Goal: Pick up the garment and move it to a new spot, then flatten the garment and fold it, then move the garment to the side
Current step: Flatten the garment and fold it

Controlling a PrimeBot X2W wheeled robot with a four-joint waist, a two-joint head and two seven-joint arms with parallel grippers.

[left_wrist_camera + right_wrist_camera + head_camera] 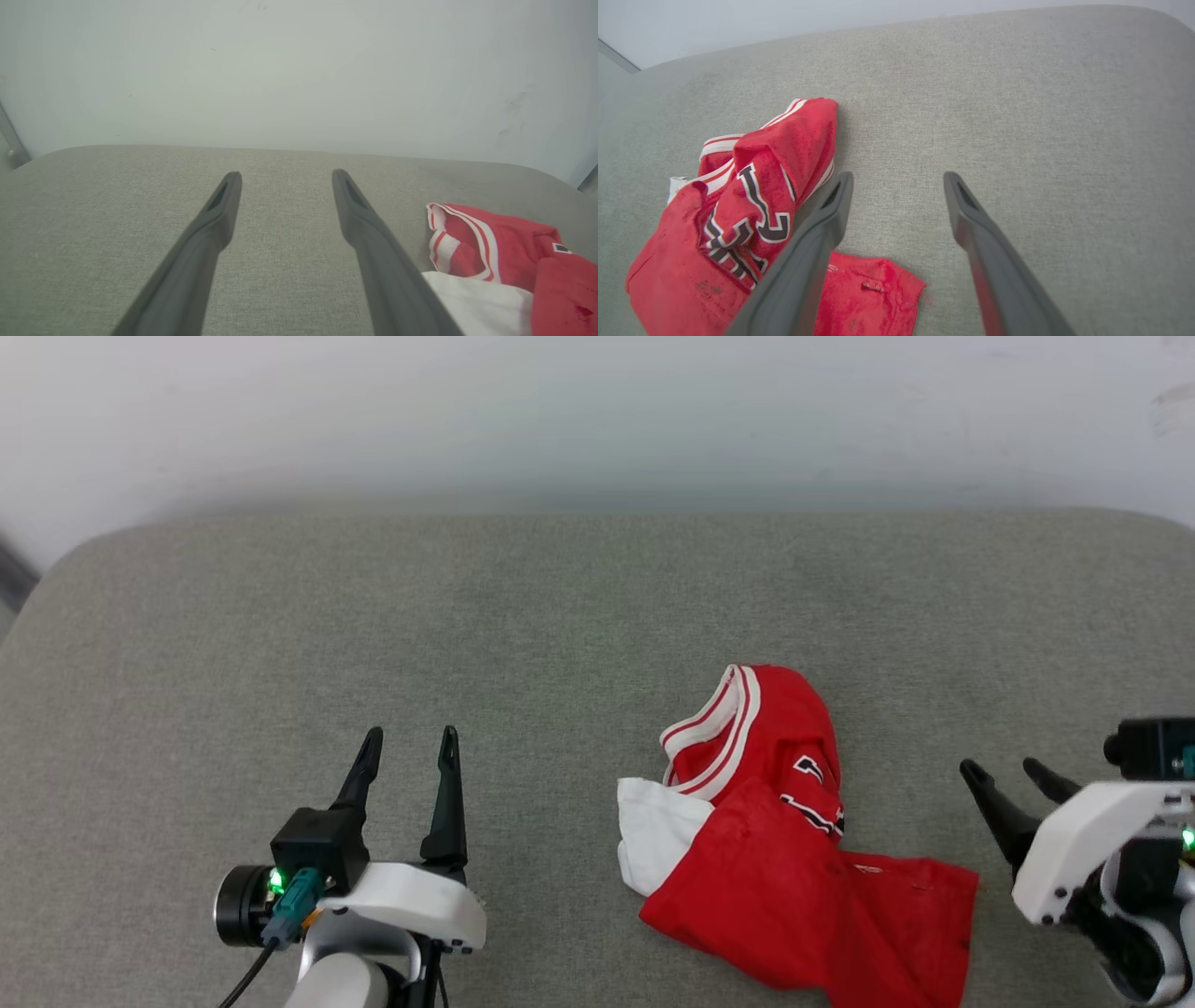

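On the grey padded surface (467,616), in the head view, you see the garment (794,859) lying crumpled right of centre. Its red body is bunched, a white sleeve pokes out on its left side, and striped trim lies at its far end. The left gripper (411,735) sits well to the garment's left, its fingers spread wide with nothing between them. The right gripper (1001,767) is near the garment's right edge, its fingers parted and empty.

In the left wrist view, your left gripper (286,175) shows both fingers wide apart over bare grey fabric. The garment (504,242) lies at the lower right.

In the right wrist view, your right gripper (898,176) also stands wide, gripping nothing. The garment (752,200) is heaped to the left, its black, white-outlined lettering facing up. The left-hand finger crosses in front of the red cloth, and you cannot tell whether it touches.
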